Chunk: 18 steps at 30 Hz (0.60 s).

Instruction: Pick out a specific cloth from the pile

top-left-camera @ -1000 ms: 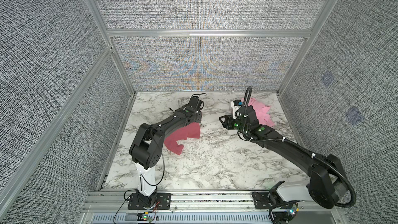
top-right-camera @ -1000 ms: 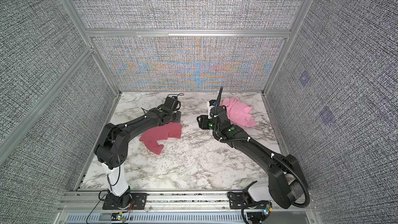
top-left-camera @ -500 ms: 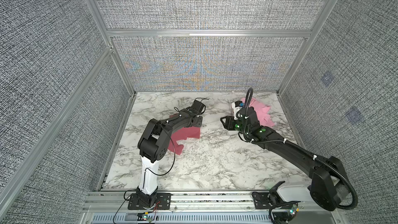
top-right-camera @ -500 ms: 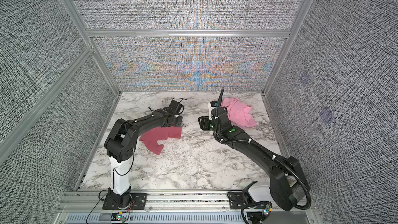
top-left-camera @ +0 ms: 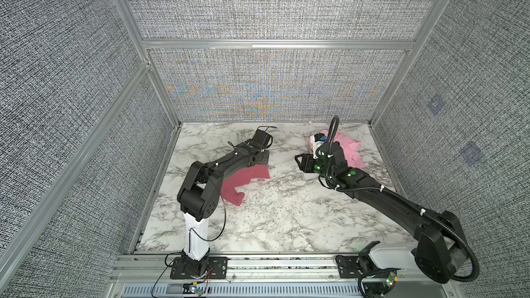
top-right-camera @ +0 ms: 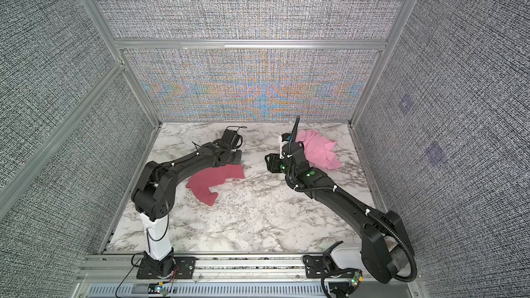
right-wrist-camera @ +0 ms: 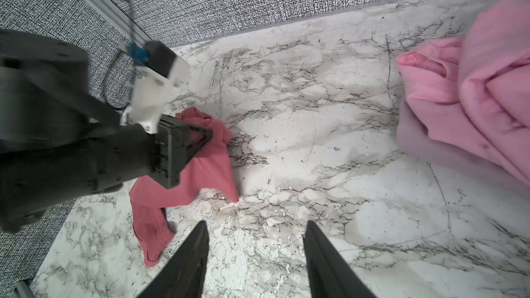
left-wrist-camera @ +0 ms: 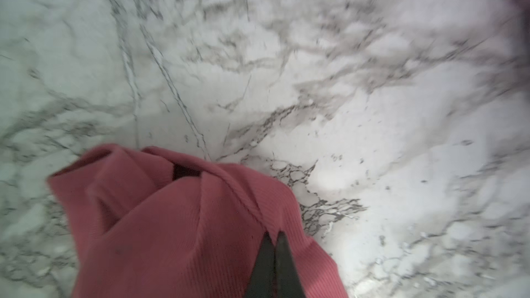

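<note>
**Left gripper pinched on rose-red cloth; pile sits apart**

While the left gripper (left-wrist-camera: 274,237) sits low over the marble table (top-left-camera: 286,219), its two dark fingertips are pressed together with a fold of the cloth (left-wrist-camera: 177,233) caught between them. Left wrist view: ribbed rose-red fabric bunches up around the tips, one corner curling off the tabletop. View is blurred toward the edges.

Right wrist view: the same gripper (right-wrist-camera: 208,136) has its closed tips buried in the cloth (right-wrist-camera: 206,173); a loose tail of fabric trails away across the marble.

Both top views: cloth (top-left-camera: 246,180) (top-right-camera: 215,180) lies on the left half of the table, partly under the left arm, well apart from the pile (top-left-camera: 348,150) (top-right-camera: 318,150). Pile is light pink, heaped near the far right corner by the back wall (top-left-camera: 272,87).

Right gripper (right-wrist-camera: 255,250): fingers spread, nothing between them, only bare marble below. It hangs between cloth and pile, with the pile (right-wrist-camera: 470,96) just behind the arm's wrist in both top views.
</note>
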Each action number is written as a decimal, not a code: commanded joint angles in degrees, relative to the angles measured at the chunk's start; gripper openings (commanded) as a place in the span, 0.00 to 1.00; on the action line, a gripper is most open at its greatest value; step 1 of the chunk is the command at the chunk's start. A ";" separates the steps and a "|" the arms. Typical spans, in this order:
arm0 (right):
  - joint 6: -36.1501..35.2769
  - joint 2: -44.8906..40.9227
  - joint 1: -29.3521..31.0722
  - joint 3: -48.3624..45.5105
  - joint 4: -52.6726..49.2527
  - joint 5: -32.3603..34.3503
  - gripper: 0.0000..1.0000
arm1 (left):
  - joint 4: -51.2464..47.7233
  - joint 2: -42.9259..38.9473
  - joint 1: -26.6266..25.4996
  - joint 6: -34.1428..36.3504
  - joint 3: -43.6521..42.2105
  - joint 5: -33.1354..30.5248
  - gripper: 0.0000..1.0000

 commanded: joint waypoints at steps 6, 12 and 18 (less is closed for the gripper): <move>-0.53 -0.21 -0.07 1.04 -0.61 1.21 0.55 | 3.11 -15.49 0.61 -2.31 -6.76 -5.20 0.00; -0.24 1.25 -0.10 1.49 1.36 -0.40 0.55 | 4.48 -27.80 3.51 -4.13 -18.97 -8.26 0.00; 0.05 3.79 -0.03 3.13 1.95 -2.78 0.55 | 4.60 -38.78 7.18 -6.08 -31.35 -9.76 0.00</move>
